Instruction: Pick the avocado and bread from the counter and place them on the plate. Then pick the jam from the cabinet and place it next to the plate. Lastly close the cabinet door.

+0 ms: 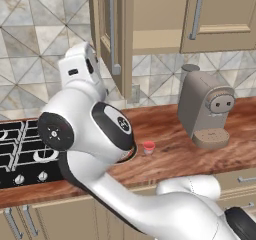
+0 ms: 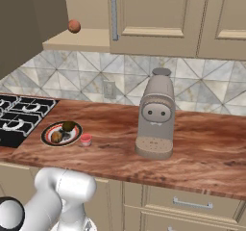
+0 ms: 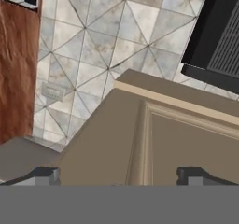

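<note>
Reddish counter (image 2: pixel 192 143) holds the plate (image 2: pixel 48 137) at lower left with avocado (image 2: pixel 68 126) and bread (image 2: pixel 56 136), jam (image 2: pixel 86 139) just beside. I'm on the last step: my gripper (image 3: pixel 119 176), jaws spread wide and empty, faces the cabinet door (image 3: pixel 154 139), which I judge needs pushing shut.

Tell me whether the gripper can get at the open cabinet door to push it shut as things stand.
Probably yes. The gripper is open and faces the cabinet door panel close up, with nothing between its fingertips and the panel. Whether they touch it, I cannot tell.
</note>
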